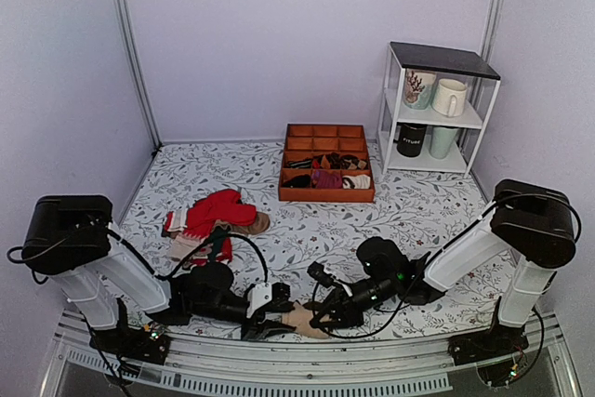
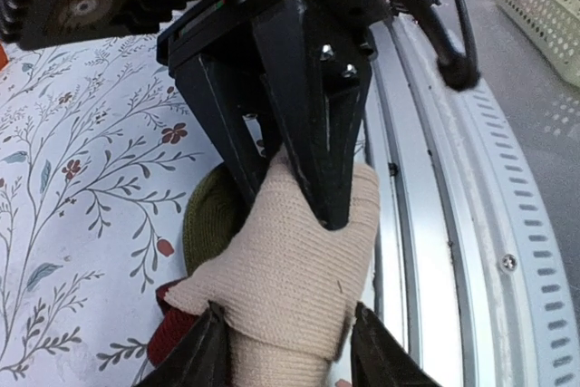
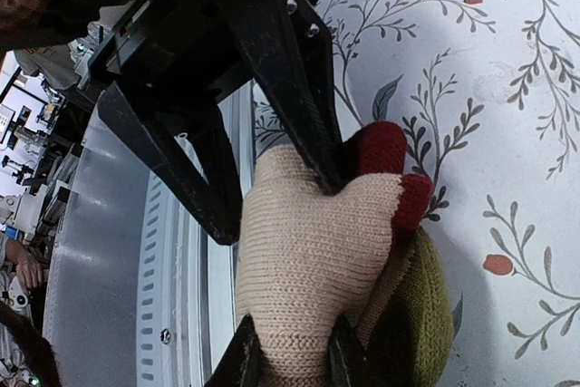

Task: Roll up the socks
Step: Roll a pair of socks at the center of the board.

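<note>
While both arms reach low to the near edge of the floral table (image 1: 428, 202), the socks (image 1: 302, 320) lie between them as a beige bundle just beside the metal rail (image 2: 444, 224), with the olive toe (image 3: 426, 305) and maroon cuff (image 3: 385, 147) showing on the side away from that rail. The right gripper (image 3: 294, 360) pinches a narrow fold of the beige knit. The left gripper (image 2: 285, 355) straddles the bundle across its width, part open and not yet closed on it. Well apart on the table are red socks (image 1: 221, 211), an orange tray (image 1: 325, 198) and a mug shelf (image 1: 442, 58)
</note>
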`<action>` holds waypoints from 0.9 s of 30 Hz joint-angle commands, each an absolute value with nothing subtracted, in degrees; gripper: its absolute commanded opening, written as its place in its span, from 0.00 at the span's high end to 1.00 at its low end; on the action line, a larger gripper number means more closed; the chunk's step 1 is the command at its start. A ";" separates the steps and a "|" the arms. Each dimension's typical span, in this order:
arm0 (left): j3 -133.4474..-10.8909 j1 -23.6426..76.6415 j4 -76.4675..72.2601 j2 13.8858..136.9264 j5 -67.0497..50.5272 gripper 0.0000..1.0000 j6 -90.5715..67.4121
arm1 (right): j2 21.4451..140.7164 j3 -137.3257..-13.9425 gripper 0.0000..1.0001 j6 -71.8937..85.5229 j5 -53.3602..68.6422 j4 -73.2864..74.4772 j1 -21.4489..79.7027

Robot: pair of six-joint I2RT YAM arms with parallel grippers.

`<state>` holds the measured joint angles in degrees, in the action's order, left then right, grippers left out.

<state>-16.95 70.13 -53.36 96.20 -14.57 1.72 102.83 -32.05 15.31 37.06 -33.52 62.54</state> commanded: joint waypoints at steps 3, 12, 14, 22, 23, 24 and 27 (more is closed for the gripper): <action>-18.27 71.34 -55.39 98.97 -15.56 0.54 1.06 | 106.61 -30.46 0.81 13.57 34.54 -20.10 61.48; -23.30 72.31 -47.42 104.69 -16.01 0.67 0.23 | 108.16 -31.51 0.80 12.76 36.05 -19.32 60.74; -24.47 72.33 -45.31 105.68 -16.19 0.73 -0.66 | 108.05 -32.11 0.80 12.51 36.39 -18.84 60.65; -27.75 70.39 -32.46 107.03 -17.42 1.00 -11.51 | 99.70 -34.89 0.69 8.47 30.95 -12.38 60.37; -28.19 70.12 -30.58 107.43 -17.82 1.00 -12.72 | 97.75 -35.58 0.67 7.68 29.39 -11.06 60.38; -28.55 70.01 -28.76 107.90 -18.03 1.00 -13.82 | 95.71 -36.09 0.64 6.46 27.33 -9.88 60.38; -28.71 69.83 -26.17 109.44 -18.76 1.00 -16.30 | 88.57 -36.32 0.56 2.41 19.39 -9.31 60.38</action>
